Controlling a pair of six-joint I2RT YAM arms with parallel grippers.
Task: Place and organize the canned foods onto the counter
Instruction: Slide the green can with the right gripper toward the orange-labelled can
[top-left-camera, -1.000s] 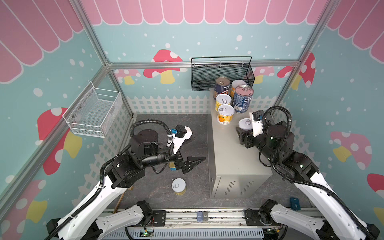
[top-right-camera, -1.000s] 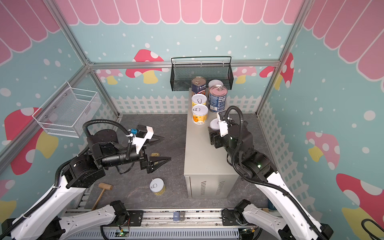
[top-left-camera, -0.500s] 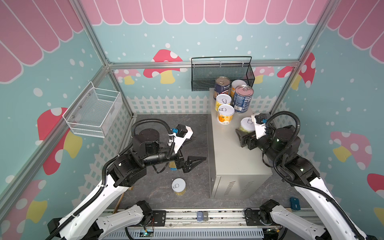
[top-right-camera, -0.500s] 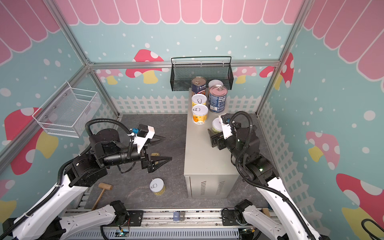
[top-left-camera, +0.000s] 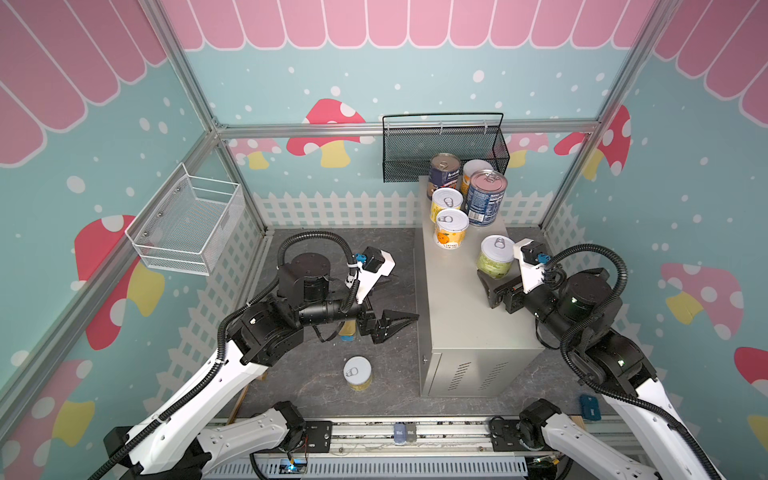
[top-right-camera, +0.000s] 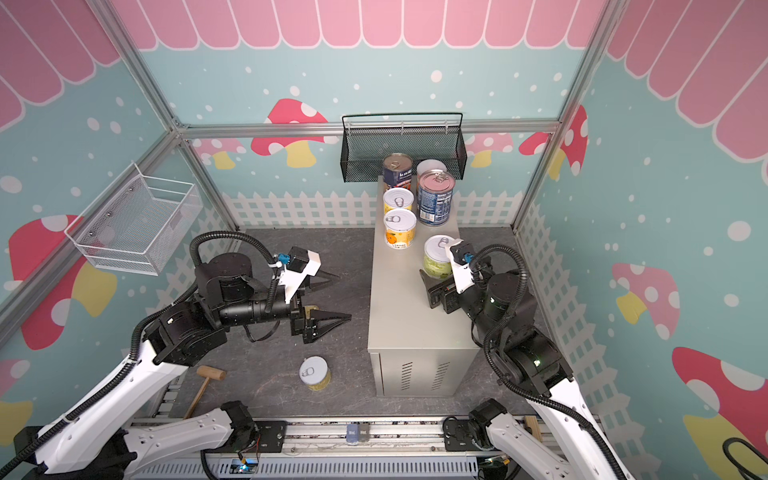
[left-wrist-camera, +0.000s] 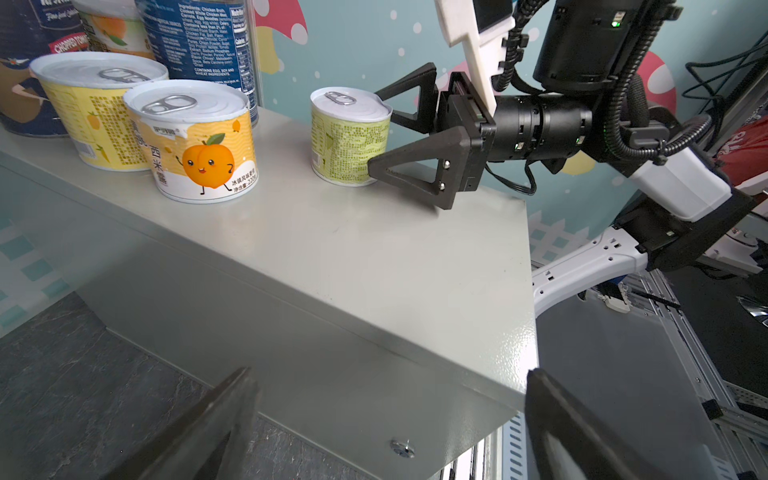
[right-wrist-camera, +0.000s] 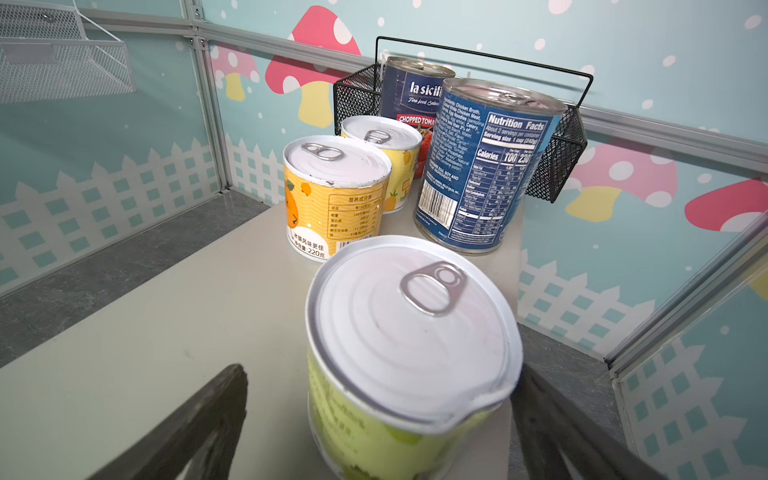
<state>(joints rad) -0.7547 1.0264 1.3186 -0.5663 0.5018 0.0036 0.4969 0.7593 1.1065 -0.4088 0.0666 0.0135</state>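
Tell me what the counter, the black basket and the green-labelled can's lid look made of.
Counter: likely painted sheet steel, beige-grey satin; folded edges, vent slots, a screw head.
Black basket: metal mesh on a wire rim, dark coated.
Green-labelled can's lid: thin metal, white matte coating; stamped rings, bare pull tab.

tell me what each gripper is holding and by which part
Nothing is held. The right gripper has its jaws open on either side of the green-labelled can, which rests on the counter. The left gripper is open and empty.
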